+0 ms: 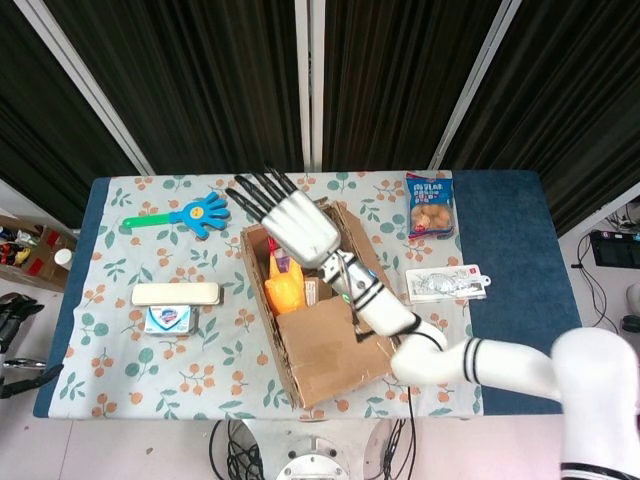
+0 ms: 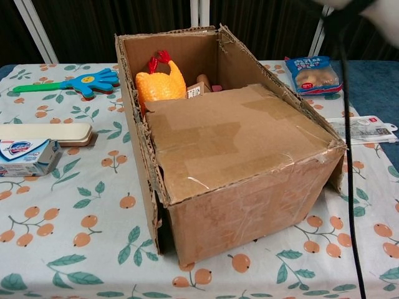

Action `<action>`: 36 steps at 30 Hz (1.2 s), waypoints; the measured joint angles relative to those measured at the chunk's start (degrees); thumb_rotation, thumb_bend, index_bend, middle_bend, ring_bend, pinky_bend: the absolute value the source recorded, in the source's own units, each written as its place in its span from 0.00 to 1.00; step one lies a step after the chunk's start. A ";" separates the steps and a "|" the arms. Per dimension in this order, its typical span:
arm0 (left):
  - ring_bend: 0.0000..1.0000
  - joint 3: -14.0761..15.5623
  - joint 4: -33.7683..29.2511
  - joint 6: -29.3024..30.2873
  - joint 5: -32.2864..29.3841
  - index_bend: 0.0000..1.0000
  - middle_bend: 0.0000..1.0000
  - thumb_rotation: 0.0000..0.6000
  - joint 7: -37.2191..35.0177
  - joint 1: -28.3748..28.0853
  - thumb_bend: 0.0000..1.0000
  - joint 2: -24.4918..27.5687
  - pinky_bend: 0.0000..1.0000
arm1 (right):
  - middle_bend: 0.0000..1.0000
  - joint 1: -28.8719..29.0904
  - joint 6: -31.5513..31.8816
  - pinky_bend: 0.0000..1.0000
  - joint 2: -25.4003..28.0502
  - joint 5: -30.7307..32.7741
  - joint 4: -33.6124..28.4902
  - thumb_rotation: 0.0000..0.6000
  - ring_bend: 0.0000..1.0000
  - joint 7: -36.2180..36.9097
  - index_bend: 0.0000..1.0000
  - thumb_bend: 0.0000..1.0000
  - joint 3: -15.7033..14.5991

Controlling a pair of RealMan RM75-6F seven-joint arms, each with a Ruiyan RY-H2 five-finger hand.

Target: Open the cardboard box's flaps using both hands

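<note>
The box [image 2: 237, 162] is placed in the middle of the table [image 1: 500, 215], on a cloth [image 1: 110, 350] printed with fruits and leaves. Its near flap [image 2: 230, 134] is lying down over the front half of the opening, while the far half is uncovered and the other flaps are standing up. Inside the uncovered part an orange rubber chicken [image 2: 161, 84] with a red comb is seen, and a small carton [image 2: 197, 90] beside it. The right hand [image 1: 290, 215] is held above the far part of the box in the head view, with its dark fingers [image 1: 255, 190] spread apart and stretched out toward the far left; nothing is held in it, and whether the box is touched by it cannot be told. The left hand is seen only at the left edge of the head view, beside the table. To the left of the box a blue hand-shaped clapper [image 1: 185, 215] with a green handle is laid, and nearer, a cream case [image 1: 176, 293] and a soap pack [image 1: 168, 320] just beside it. To the right, a snack bag [image 1: 430, 205] and a flat white packet [image 1: 445, 283] are lying.
</note>
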 measured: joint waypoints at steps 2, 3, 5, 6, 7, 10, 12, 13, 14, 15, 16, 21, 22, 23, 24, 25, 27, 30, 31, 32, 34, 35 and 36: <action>0.13 0.21 -0.31 0.04 0.36 0.21 0.18 0.93 0.49 0.02 0.00 -0.26 0.16 | 0.14 -1.85 -2.18 0.00 7.99 3.82 -9.52 1.00 0.00 -0.76 0.01 1.00 -1.50; 0.13 0.36 -0.58 0.09 0.60 0.21 0.18 0.93 0.65 0.04 0.00 -0.47 0.16 | 0.14 -2.41 -3.48 0.00 11.41 6.10 -13.05 1.00 0.00 -0.97 0.01 1.00 -2.14; 0.13 0.52 -0.84 0.21 0.93 0.21 0.18 0.93 0.93 0.08 0.00 -0.76 0.16 | 0.14 -3.17 -7.46 0.00 18.46 12.41 -19.30 1.00 0.00 -1.02 0.01 1.00 -3.69; 0.13 0.57 -0.94 0.34 1.07 0.21 0.18 0.93 1.18 0.11 0.00 -0.96 0.16 | 0.14 -3.37 -9.57 0.00 20.91 15.26 -21.12 1.00 0.00 -0.86 0.00 1.00 -4.40; 0.13 0.61 -0.98 0.46 1.17 0.21 0.18 0.93 1.41 0.15 0.00 -1.12 0.16 | 0.14 -3.51 -11.84 0.00 22.96 17.99 -22.47 1.00 0.00 -0.60 0.00 1.00 -5.13; 0.13 0.93 -1.18 0.75 1.65 0.21 0.18 0.93 2.07 0.35 0.00 -1.52 0.16 | 0.15 -3.73 -19.38 0.00 27.35 24.38 -24.68 1.00 0.00 0.76 0.00 1.00 -7.90; 0.13 1.17 -1.29 0.78 1.83 0.21 0.18 0.93 2.31 0.46 0.00 -1.54 0.16 | 0.17 -3.78 -23.06 0.00 28.65 25.61 -25.23 1.00 0.00 2.31 0.00 1.00 -10.21; 0.13 1.24 -1.32 0.77 1.85 0.21 0.18 0.93 2.37 0.50 0.00 -1.49 0.16 | 0.17 -3.78 -23.93 0.00 28.93 25.56 -25.35 1.00 0.00 3.12 0.00 1.00 -10.99; 0.13 1.27 -1.35 0.75 1.85 0.21 0.18 0.93 2.37 0.52 0.00 -1.43 0.16 | 0.17 -3.79 -24.67 0.00 29.13 25.22 -25.44 1.00 0.00 4.20 0.01 1.00 -11.58; 0.13 1.26 -1.40 0.76 1.81 0.21 0.18 0.93 2.28 0.54 0.00 -1.36 0.16 | 0.17 -3.81 -25.03 0.00 29.21 24.82 -25.47 1.00 0.00 4.99 0.01 1.00 -11.79; 0.13 1.24 -1.43 0.79 1.75 0.21 0.18 0.93 2.21 0.55 0.00 -1.30 0.16 | 0.17 -3.84 -25.28 0.00 29.25 24.32 -25.46 1.00 0.00 5.75 0.01 1.00 -11.90; 0.13 1.20 -1.42 0.49 1.63 0.21 0.18 0.93 1.93 0.43 0.00 -1.26 0.16 | 0.18 -3.92 -26.56 0.00 28.99 21.45 -24.76 1.00 0.00 9.49 0.03 1.00 -12.27; 0.13 1.21 -1.37 0.37 1.60 0.21 0.18 0.94 1.92 0.38 0.00 -1.29 0.16 | 0.18 -3.80 -26.85 0.00 28.88 21.03 -24.53 1.00 0.00 9.89 0.03 1.00 -12.44; 0.13 1.22 -1.33 0.23 1.57 0.21 0.18 0.94 1.88 0.33 0.00 -1.33 0.16 | 0.18 -3.53 -27.18 0.00 28.70 20.64 -24.26 1.00 0.00 10.32 0.04 1.00 -12.76; 0.13 1.22 -1.24 0.05 1.50 0.21 0.18 0.94 1.81 0.26 0.00 -1.41 0.16 | 0.18 -3.28 -27.33 0.00 28.54 20.47 -24.09 1.00 0.00 10.55 0.04 1.00 -12.98; 0.13 1.21 -1.13 -0.05 1.41 0.21 0.18 0.93 1.77 0.22 0.00 -1.48 0.16 | 0.18 -3.01 -27.46 0.00 28.36 20.34 -23.93 1.00 0.00 10.74 0.04 1.00 -13.18; 0.13 1.13 -0.86 -0.18 1.22 0.21 0.18 0.93 1.71 0.15 0.00 -1.65 0.16 | 0.19 -2.38 -27.59 0.00 27.84 20.17 -23.55 1.00 0.00 11.13 0.06 1.00 -13.62; 0.13 1.06 -0.61 -0.26 1.03 0.21 0.18 0.93 1.34 0.12 0.00 -1.80 0.16 | 0.19 -1.51 -27.68 0.00 26.94 20.14 -23.00 1.00 0.00 11.68 0.10 1.00 -14.26; 0.13 1.04 -0.53 -0.26 0.98 0.21 0.18 0.94 1.28 0.12 0.00 -1.82 0.16 | 0.19 -1.12 -27.73 0.00 26.65 20.17 -22.81 1.00 0.00 11.82 0.11 1.00 -14.55; 0.13 1.04 -0.46 -0.27 0.95 0.21 0.18 0.93 1.22 0.13 0.00 -1.82 0.16 | 0.19 -0.82 -27.76 0.00 26.45 20.20 -22.71 1.00 0.00 11.90 0.13 1.00 -14.79; 0.13 1.06 -0.32 -0.38 0.86 0.21 0.18 0.93 1.09 0.13 0.00 -1.81 0.16 | 0.19 -0.24 -27.79 0.00 26.14 20.32 -22.57 1.00 0.00 12.08 0.17 1.00 -15.26; 0.13 1.06 -0.27 -0.43 0.80 0.21 0.18 0.93 1.02 0.12 0.00 -1.79 0.16 | 0.19 0.13 -27.81 0.00 25.99 20.48 -22.53 1.00 0.00 12.24 0.19 1.00 -15.55; 0.13 1.05 -0.21 -0.48 0.73 0.21 0.18 0.93 0.88 0.12 0.00 -1.78 0.16 | 0.19 0.41 -27.83 0.00 25.91 20.63 -22.51 1.00 0.00 12.38 0.20 1.00 -15.76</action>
